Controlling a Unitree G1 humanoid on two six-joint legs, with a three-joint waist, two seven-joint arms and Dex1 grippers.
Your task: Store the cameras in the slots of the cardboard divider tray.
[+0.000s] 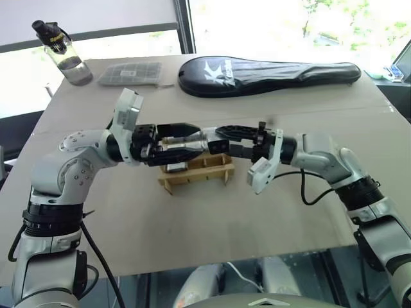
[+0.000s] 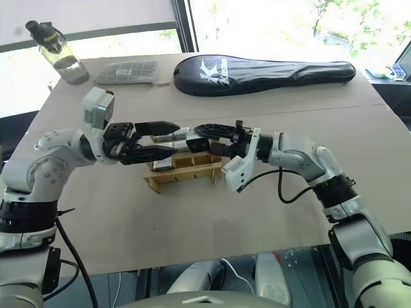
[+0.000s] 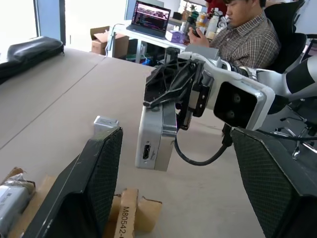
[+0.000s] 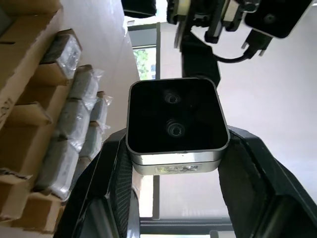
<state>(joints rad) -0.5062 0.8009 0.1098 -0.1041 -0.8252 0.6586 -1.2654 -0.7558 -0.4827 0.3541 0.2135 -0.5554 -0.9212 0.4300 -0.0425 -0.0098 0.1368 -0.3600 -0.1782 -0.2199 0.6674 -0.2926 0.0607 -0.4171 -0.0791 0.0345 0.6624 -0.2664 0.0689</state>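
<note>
While both arms meet level above table centre, right gripper (image 4: pixel 173 163) pinches one camera (image 4: pixel 173 124), dark lens face showing. Left gripper (image 3: pixel 178 198) spread wide, fingers either side of that camera, apparently not touching. Cardboard divider tray (image 1: pixel 192 176) directly beneath, mid-table, several wrapped cameras (image 4: pixel 74 124) already slotted. Racket case (image 1: pixel 270 74), mesh pouch (image 1: pixel 131 72), bottle (image 1: pixel 64 54) along far edge. Near half of table (image 1: pixel 225 231) bare, open room.

Silver camera (image 4: pixel 173 126) above part-filled cardboard tray (image 1: pixel 196 172)
</note>
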